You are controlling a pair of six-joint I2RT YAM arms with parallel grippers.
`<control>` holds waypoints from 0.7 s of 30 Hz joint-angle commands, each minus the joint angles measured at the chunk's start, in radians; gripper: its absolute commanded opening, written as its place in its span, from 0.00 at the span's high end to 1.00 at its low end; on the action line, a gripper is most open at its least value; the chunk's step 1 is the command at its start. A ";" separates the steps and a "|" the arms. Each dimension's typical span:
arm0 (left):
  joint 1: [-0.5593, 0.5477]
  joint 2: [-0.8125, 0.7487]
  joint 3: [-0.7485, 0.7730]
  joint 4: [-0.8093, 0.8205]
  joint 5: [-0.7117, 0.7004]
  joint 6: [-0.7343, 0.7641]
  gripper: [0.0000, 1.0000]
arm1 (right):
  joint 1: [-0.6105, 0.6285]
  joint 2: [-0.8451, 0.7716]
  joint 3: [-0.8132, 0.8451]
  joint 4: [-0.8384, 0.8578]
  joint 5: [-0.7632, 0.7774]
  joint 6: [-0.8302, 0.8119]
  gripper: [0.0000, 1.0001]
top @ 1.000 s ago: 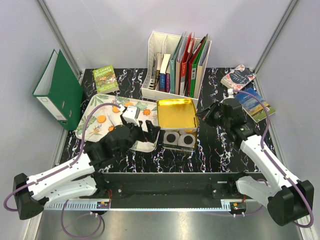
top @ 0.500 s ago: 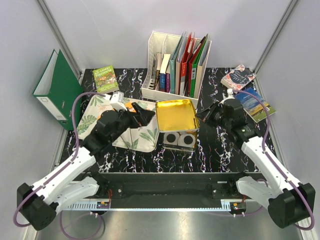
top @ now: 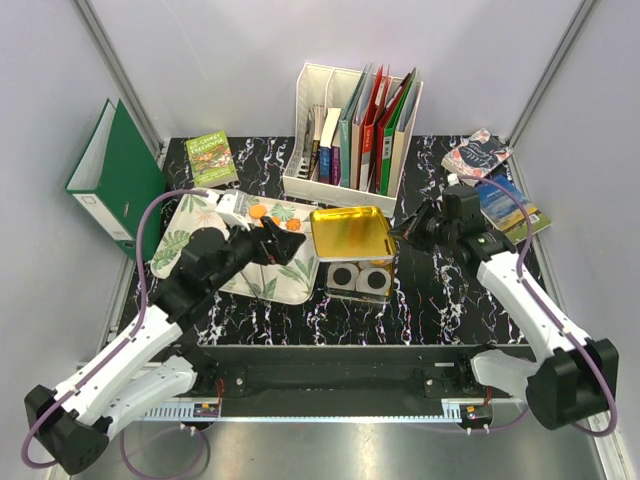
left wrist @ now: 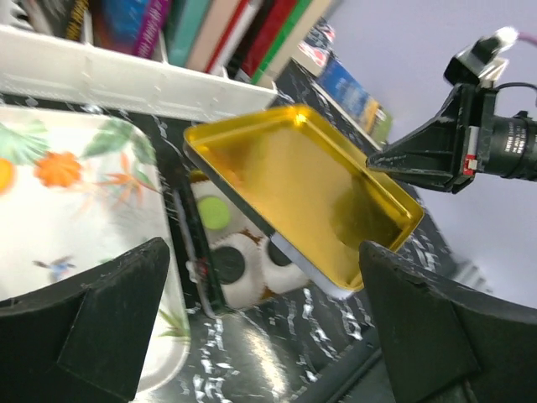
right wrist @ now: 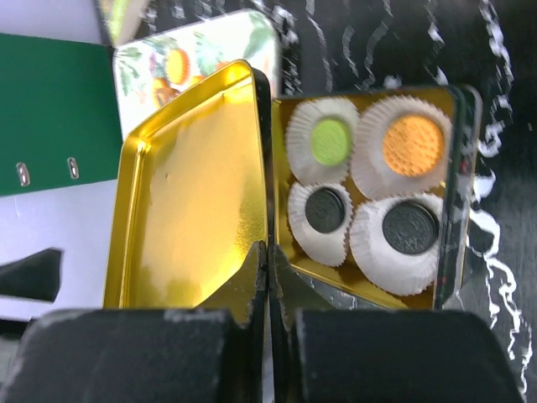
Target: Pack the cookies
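The right gripper [right wrist: 268,252] is pressing its fingers together, its tips seemingly pinching the edge of the gold lid [right wrist: 193,193]. Just beyond them the tin [right wrist: 454,168] is showing paper cups [right wrist: 369,252] filled: a green cookie [right wrist: 331,141], an orange cookie [right wrist: 412,144] and two black cookies [right wrist: 409,225]. Packing is looking nearly done, with the lid standing half raised. The left gripper [left wrist: 262,252] is hanging spread wide and empty, with more orange cookies [top: 268,212] lying on the tray [left wrist: 84,227] beneath it.

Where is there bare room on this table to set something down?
Freest: the marbled table strip in front of the open tin. The tray is bare on its near half too. Crowded: the back by the file organizer, the far right corner with books, the tin's four filled cups.
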 commanded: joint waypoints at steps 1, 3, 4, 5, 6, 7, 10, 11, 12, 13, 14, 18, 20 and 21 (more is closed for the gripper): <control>-0.026 -0.024 0.052 -0.049 -0.148 0.141 0.01 | -0.045 0.053 0.018 -0.017 -0.127 0.102 1.00; -0.049 -0.028 0.045 -0.055 -0.196 0.163 0.01 | -0.050 0.059 0.002 -0.017 -0.130 0.126 1.00; -0.061 -0.033 0.042 -0.054 -0.214 0.167 0.01 | -0.055 0.069 -0.002 -0.017 -0.130 0.151 1.00; -0.070 -0.034 0.029 -0.044 -0.236 0.186 0.01 | -0.058 0.073 -0.011 -0.017 -0.137 0.162 1.00; -0.093 -0.034 0.022 -0.034 -0.274 0.202 0.01 | -0.061 0.079 -0.014 -0.015 -0.144 0.172 1.00; -0.106 -0.039 0.011 -0.023 -0.298 0.216 0.01 | -0.061 0.092 -0.018 -0.017 -0.148 0.203 1.00; -0.135 -0.059 -0.024 0.026 -0.335 0.255 0.01 | -0.064 0.110 -0.028 -0.009 -0.185 0.252 1.00; -0.138 -0.060 -0.037 0.051 -0.334 0.276 0.01 | -0.064 0.116 -0.028 -0.009 -0.194 0.255 1.00; -0.152 -0.065 -0.040 0.060 -0.335 0.291 0.01 | -0.064 0.122 -0.025 -0.009 -0.203 0.255 1.00; -0.161 -0.068 -0.041 0.069 -0.340 0.308 0.01 | -0.064 0.134 -0.024 -0.008 -0.222 0.255 1.00; -0.172 -0.065 -0.040 0.078 -0.346 0.353 0.01 | -0.064 0.141 -0.018 -0.008 -0.232 0.254 1.00; -0.245 -0.068 -0.041 0.126 -0.372 0.489 0.01 | -0.064 0.153 -0.008 -0.009 -0.257 0.231 1.00; -0.264 -0.080 -0.055 0.161 -0.372 0.569 0.01 | -0.064 0.150 -0.005 -0.009 -0.266 0.218 1.00; -0.274 -0.083 -0.064 0.172 -0.360 0.589 0.01 | -0.065 0.148 -0.004 -0.011 -0.268 0.214 1.00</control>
